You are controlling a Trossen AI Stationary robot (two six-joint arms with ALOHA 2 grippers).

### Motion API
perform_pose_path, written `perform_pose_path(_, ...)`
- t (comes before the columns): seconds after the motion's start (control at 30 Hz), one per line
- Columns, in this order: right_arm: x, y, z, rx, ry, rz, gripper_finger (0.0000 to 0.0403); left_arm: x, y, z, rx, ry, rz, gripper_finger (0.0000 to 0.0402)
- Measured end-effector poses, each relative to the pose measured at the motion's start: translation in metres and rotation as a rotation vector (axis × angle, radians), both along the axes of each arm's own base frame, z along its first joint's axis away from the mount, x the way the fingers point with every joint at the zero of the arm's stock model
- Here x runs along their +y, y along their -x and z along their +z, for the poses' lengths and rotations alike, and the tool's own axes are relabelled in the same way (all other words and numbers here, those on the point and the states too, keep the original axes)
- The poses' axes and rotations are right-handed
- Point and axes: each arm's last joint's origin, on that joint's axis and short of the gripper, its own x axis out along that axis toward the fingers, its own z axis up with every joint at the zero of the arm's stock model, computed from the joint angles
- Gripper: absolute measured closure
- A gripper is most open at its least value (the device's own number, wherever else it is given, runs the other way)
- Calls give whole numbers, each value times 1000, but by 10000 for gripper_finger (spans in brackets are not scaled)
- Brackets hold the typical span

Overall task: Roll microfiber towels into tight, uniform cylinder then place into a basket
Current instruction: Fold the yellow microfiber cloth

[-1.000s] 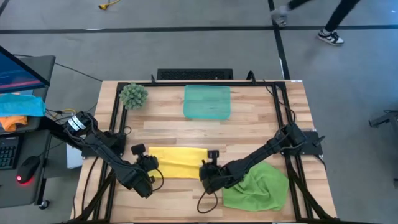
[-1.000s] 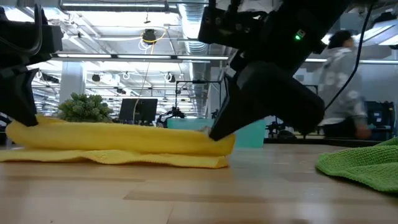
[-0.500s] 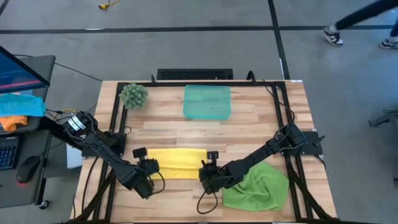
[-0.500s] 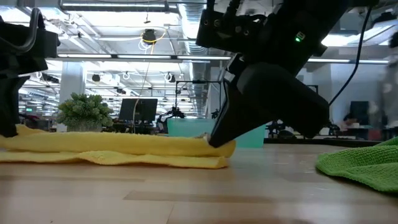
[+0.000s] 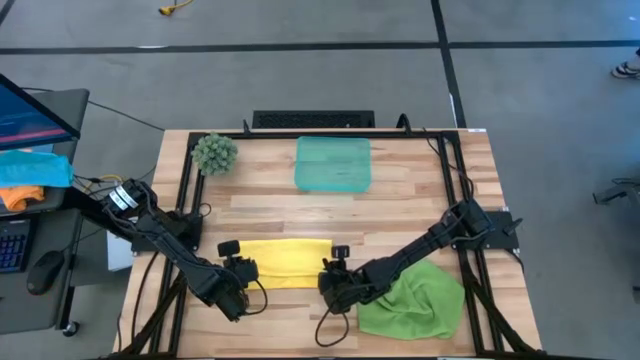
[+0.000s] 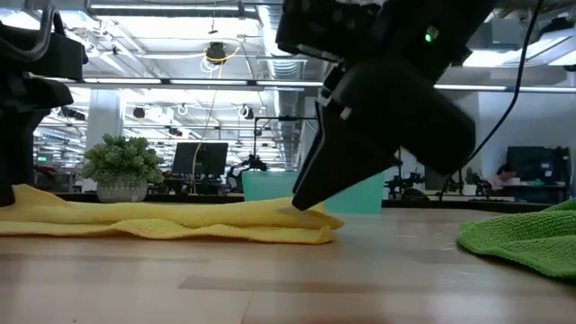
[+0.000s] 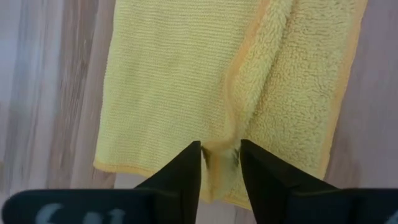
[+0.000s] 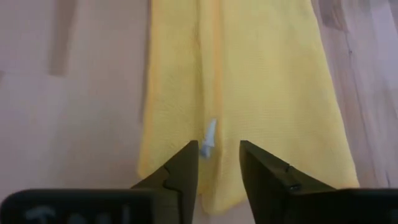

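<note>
Fold dropped: yellow towel (image 5: 285, 262) now flat; left pincer (image 7: 219, 163) and right pincer (image 8: 218, 157) parted narrowly, released. Rolling not started.

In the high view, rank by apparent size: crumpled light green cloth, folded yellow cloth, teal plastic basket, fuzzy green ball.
1. Crumpled light green cloth
2. Folded yellow cloth and teal plastic basket: too alike to rank
3. Fuzzy green ball, clearly smallest

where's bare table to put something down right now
Bare wood runs between the basket and the yellow towel, and right of the basket. The near edge is crowded: left gripper, right gripper, green towel.
</note>
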Motion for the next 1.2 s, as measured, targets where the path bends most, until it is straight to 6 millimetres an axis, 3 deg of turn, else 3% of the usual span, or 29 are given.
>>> perform_pose_path(0.4, -3, -1, -2, 24, -2, -2, 242, 0, 0, 0, 4, -2, -8, 290)
perform_pose_path(0.93, -24, -10, -4, 87, -114, -32, 293, 0, 0, 0, 4, -2, -5, 290)
perform_pose_path(1.2, -25, -10, -5, 119, -166, -15, 296, 0, 0, 0, 3, -1, -3, 290)
